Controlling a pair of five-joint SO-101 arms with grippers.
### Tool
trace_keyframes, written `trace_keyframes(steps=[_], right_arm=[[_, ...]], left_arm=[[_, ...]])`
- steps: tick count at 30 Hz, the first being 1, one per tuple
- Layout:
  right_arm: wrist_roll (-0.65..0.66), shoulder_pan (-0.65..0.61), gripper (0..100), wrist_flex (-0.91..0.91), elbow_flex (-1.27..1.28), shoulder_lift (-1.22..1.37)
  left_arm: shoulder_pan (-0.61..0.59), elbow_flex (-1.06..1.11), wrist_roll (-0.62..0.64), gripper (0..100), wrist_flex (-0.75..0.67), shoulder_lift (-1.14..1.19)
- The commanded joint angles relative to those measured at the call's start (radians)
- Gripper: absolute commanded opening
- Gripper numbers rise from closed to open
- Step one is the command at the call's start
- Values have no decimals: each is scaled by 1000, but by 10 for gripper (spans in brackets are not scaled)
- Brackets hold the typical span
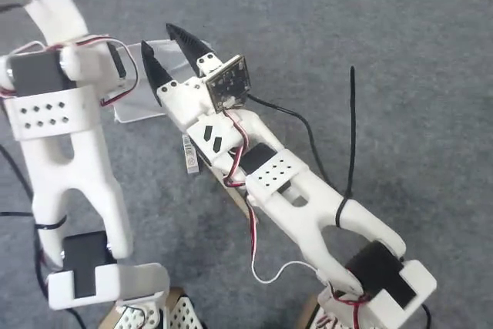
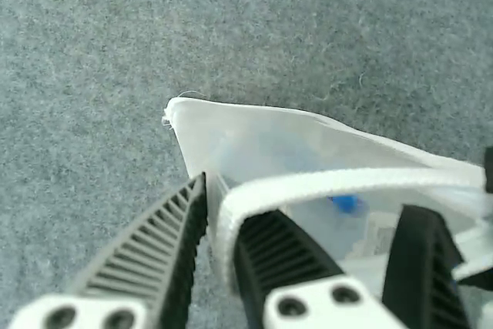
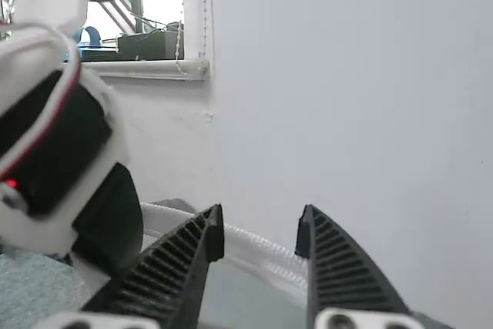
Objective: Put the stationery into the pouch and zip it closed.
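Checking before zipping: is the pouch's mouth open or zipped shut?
Open: the pouch rim gapes wide, one side pinched in the left gripper.

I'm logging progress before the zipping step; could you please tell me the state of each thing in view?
pouch: unzipped, mouth open.
stationery: some inside the pouch, a blue piece showing; some still on the table.
left gripper: shut on the pouch's rim.
right gripper: open, holding nothing, at the pouch.

Indoor robotics test bench, prob. a lab or office room.
Grey carpet-like table cover [image 1: 416,59], plain white painted wall [image 3: 347,75], white window sill [image 3: 146,69] w/ beaded blind cord [image 3: 185,13]; exposed red/white servo wires [image 1: 253,236].
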Motion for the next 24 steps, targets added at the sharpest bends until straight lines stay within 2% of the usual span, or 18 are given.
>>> trace_keyframes(steps=[1,11,19,24], right_arm=[[0,-5,133,108,3,-105],[0,-4,130,524,-21,-458],[-3,-4,130,888,-110,-512],[-5,-4,130,1023,-112,-512]], left_arm=[[-2,-21,17,10,29,-15],[-2,-21,17,10,29,-15],[-2,-21,17,10,17,-8],[-14,-21,17,10,17,-8]])
